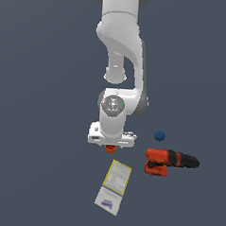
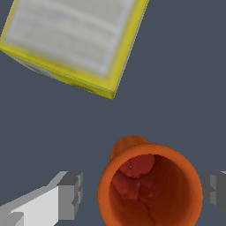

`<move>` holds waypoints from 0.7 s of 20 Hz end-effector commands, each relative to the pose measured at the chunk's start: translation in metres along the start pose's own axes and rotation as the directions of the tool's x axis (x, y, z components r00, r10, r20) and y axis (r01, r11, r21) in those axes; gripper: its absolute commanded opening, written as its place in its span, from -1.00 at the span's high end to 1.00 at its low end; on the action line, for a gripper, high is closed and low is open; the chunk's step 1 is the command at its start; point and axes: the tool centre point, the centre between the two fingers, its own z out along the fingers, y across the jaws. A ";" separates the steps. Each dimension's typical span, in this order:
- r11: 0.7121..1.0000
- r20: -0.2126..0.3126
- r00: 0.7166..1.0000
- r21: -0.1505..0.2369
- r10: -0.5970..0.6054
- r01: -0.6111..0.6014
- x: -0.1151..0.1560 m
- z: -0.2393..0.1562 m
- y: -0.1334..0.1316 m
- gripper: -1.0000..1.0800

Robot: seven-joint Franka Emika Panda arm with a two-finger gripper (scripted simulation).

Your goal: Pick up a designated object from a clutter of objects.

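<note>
The orange cup (image 2: 150, 190) stands upright with its round rim facing the wrist camera. My gripper (image 2: 143, 192) is open, with one grey finger (image 2: 68, 194) on each side of the cup; a small gap shows between that finger and the rim. In the exterior view only a bit of the cup (image 1: 111, 147) shows under the white hand, where the gripper (image 1: 111, 145) is lowered over it. The rest of the clutter lies close by: the yellow-white box, the drill and the blue ball.
The yellow-white box (image 1: 114, 183) (image 2: 75, 42) lies flat just in front of the cup. The red-orange and black drill (image 1: 169, 161) lies on its side to the exterior view's right. The small blue ball (image 1: 159, 135) sits behind the drill. The floor is dark grey.
</note>
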 end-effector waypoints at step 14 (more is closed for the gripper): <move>1.000 -0.001 1.000 0.000 0.000 0.000 0.001 0.017 0.000 1.00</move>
